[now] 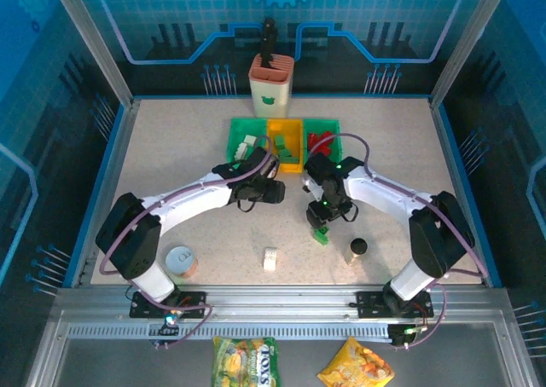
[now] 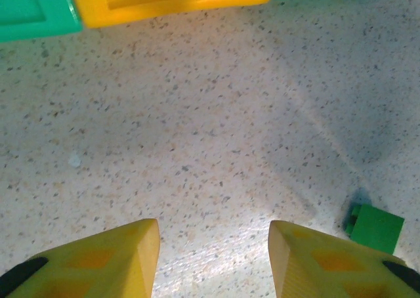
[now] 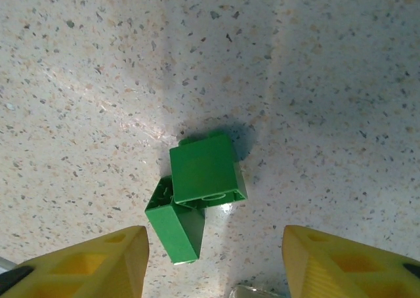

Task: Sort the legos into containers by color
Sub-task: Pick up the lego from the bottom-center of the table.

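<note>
High rear overview; two close downward wrist views sharing green legos [image 3: 200, 180]

Landmark is the yellow bin [image 2: 170, 2]. Left green bin [image 1: 235, 131] and right green bin [image 1: 333, 127] flank it, so there is no side gap. The tall cup [image 1: 271, 84] stands just behind it and blocks the back. Bare tabletop [image 2: 197, 114] runs from its front wall to the left pincer [image 2: 213, 232], whose jaws are apart, and that lane is free. In front of it and to the right, two green legos [image 3: 197, 186] lie touching ahead of the right pincer [image 3: 216, 239], jaws spread, with free tabletop all round. Well in front are a white lego [image 1: 270, 258], a bottle [image 1: 358, 247] to the right and a tin [image 1: 181, 259] far left, with wide gaps between them.
</note>
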Available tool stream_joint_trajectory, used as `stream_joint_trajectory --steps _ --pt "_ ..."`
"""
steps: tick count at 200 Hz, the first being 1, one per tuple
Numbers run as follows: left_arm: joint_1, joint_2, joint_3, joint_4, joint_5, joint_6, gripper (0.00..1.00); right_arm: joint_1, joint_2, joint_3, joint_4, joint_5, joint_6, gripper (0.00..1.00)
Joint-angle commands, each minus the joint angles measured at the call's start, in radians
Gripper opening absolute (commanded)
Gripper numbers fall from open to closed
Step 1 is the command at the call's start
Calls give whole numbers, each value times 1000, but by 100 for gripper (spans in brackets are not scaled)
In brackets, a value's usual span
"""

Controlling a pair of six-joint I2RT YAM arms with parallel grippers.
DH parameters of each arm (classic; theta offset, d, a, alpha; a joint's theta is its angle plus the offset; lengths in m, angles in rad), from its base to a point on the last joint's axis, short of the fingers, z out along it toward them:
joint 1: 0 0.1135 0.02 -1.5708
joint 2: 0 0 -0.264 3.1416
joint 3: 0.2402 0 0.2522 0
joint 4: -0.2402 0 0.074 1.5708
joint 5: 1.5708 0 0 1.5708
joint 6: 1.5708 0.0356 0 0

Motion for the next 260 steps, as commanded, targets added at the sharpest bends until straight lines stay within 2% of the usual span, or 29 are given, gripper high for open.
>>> stream_joint_trajectory --steps 1,49,93,123,201,260 --pt "3 -45 -34 16 -37 -14 48 28 51 47 -38 24 -48 57" --pt "4 -72 -64 7 -67 -15 48 64 196 110 -45 55 -62 56" --pt "7 -92 -79 9 -71 -25 48 69 266 138 -81 116 -60 54" --pt "8 -86 -80 10 -71 -27 48 69 289 144 -100 116 -59 48" --pt "11 -76 -76 10 -68 -22 48 68 303 156 -150 97 -25 47" --pt "12 -85 -68 26 -66 -30 48 67 283 152 -152 93 1 40"
